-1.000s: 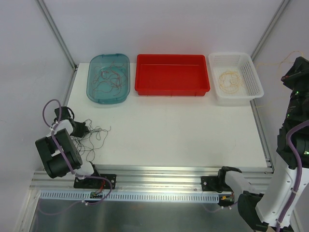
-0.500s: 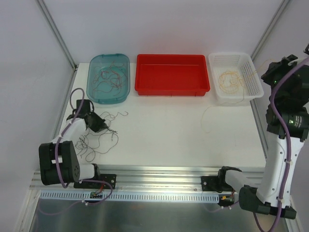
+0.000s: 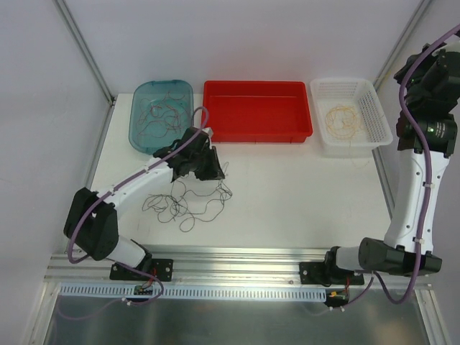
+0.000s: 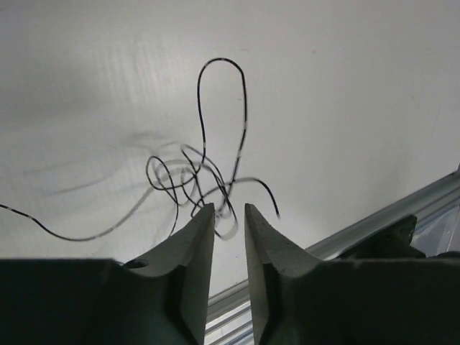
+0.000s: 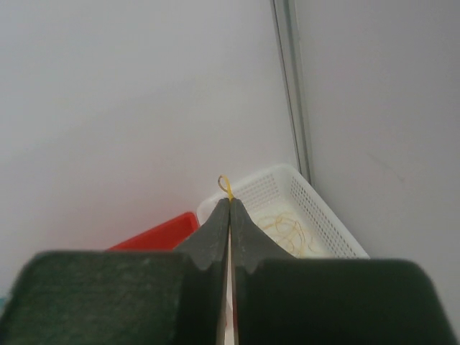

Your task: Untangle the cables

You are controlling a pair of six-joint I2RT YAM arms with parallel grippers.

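A bunch of dark brown cables lies loose and loopy on the white table, left of centre. My left gripper hovers over its far right side. In the left wrist view the left gripper has its jaws a narrow gap apart, with dark cable loops just beyond the tips. My right gripper is raised high at the right, off to the side of the white basket. It is shut on a thin yellow cable, whose small loop sticks out at the tips.
A teal tray at the back left holds orange-red and brown cables. A red tray stands at the back middle. The white basket at the back right holds coiled yellow cables. Metal frame posts stand at both back corners.
My left arm has reached from the table's left edge toward the centre, and the dark cables have shifted right with it. My right arm has swung and come down with the yellow cable.
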